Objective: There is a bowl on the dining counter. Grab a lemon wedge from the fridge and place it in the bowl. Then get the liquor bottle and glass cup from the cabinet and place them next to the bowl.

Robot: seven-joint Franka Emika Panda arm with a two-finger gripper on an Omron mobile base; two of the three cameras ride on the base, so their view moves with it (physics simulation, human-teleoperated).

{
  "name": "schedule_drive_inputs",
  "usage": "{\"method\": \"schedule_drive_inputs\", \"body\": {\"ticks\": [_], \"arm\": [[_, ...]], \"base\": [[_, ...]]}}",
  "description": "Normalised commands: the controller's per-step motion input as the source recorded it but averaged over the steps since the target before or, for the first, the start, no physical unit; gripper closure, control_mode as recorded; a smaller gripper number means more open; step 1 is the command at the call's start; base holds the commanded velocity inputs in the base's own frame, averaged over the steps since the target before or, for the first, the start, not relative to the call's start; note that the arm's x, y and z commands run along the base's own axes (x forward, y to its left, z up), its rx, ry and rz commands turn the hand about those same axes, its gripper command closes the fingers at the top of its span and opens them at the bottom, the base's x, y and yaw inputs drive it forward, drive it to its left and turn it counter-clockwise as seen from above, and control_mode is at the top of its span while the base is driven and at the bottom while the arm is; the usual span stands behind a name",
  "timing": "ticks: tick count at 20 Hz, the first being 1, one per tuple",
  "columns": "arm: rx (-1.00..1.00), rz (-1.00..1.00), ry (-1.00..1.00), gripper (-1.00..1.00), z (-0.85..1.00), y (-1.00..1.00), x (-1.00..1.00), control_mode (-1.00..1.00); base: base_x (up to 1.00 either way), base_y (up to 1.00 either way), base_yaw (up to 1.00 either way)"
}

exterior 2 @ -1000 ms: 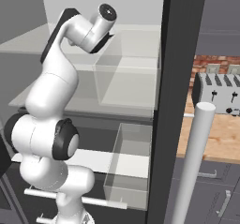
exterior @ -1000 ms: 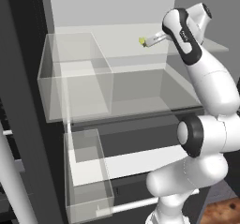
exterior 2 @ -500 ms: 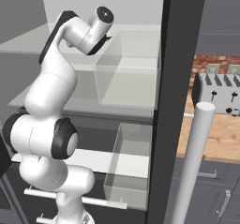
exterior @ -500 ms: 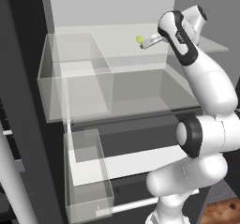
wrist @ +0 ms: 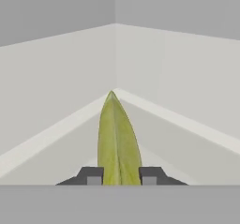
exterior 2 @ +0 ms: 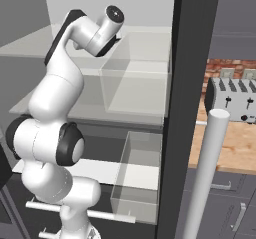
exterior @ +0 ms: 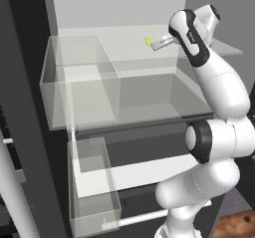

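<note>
Wedge: small yellow-green lemon wedge sat between the fingertips, on the white fridge shelf.
Gripper: two-finger gripper clamped on the wedge.
Risk: thin, curved wedge could slip out on lifting.

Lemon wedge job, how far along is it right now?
Done: the fridge stands open and the arm has reached its upper shelf. In hand: the gripper has its fingertips against both sides of the lemon wedge, seemingly gripping it on the shelf. Left: carrying the wedge to the bowl, then the bottle and cup.
</note>
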Motion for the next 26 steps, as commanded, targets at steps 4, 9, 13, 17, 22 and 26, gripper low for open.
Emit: {"method": "schedule_drive_inputs", "body": {"ticks": [4,9,13,17,22,26], "arm": [[0.00,0.00,-0.04,1.00,-0.01,0.11,-0.05,-1.00],[0.00,0.00,-0.08,1.00,0.25,0.08,-0.09,-1.00],[0.00,0.00,-0.07,1.00,0.24,0.10,-0.12,-1.00],[0.00,0.00,-0.08,1.00,0.11,0.14,-0.26,-1.00],[0.00,0.00,-0.06,1.00,0.01,0.12,-0.36,-1.00],[0.00,0.00,-0.05,1.00,0.00,0.18,-0.51,-1.00]], "base": [[0.00,0.00,0.00],[0.00,0.00,0.00],[0.00,0.00,0.00],[0.00,0.00,0.00],[0.00,0.00,0.00],[0.00,0.00,0.00]]}}
